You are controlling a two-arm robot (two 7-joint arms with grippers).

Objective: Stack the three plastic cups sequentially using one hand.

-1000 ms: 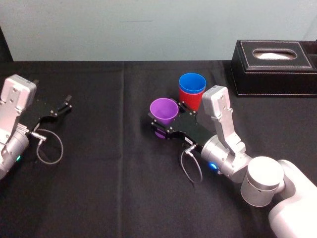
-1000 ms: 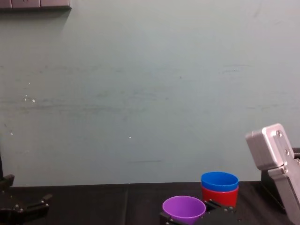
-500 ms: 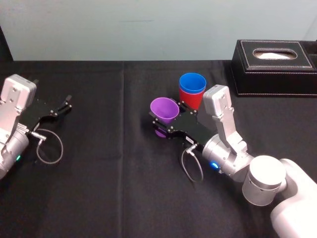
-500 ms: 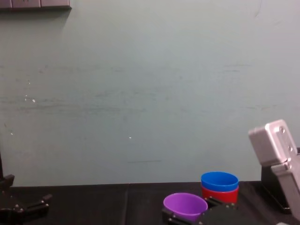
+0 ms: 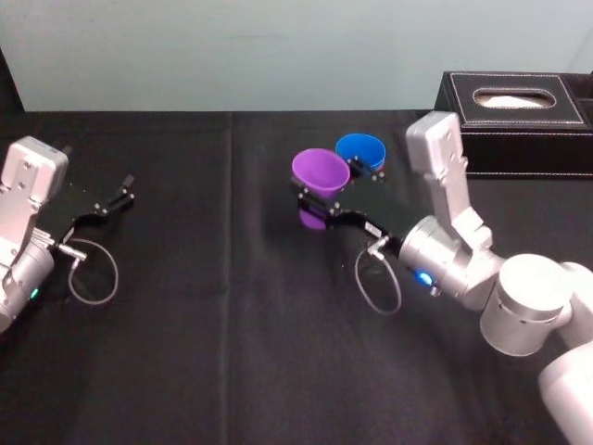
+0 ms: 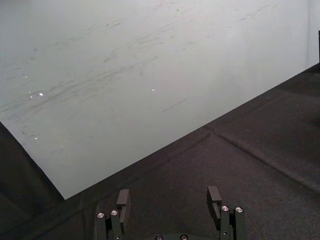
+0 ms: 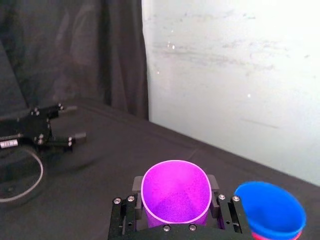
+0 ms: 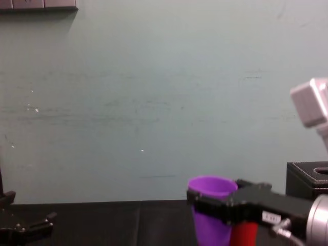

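My right gripper [image 5: 320, 192] is shut on the purple cup [image 5: 321, 171] and holds it upright above the table. In the right wrist view its fingers [image 7: 136, 186] press both sides of the purple cup [image 7: 175, 192]. The blue cup [image 5: 359, 151] sits nested in the red cup [image 8: 245, 234], just behind and to the right of the held one. The chest view shows the purple cup [image 8: 210, 212] raised, with the black jaw band around it. My left gripper [image 5: 116, 199] is parked at the far left, open and empty [image 6: 169, 200].
A black stitched tissue box [image 5: 514, 111] stands at the back right, close behind my right arm. A grey cable loop [image 5: 93, 273] lies by the left arm. Black cloth [image 5: 213, 324] covers the table, with a pale wall behind it.
My right gripper has tightened on the purple cup and lifted it off the table. It has carried it nearly straight up, beside the blue and red stack. The left arm stayed still.
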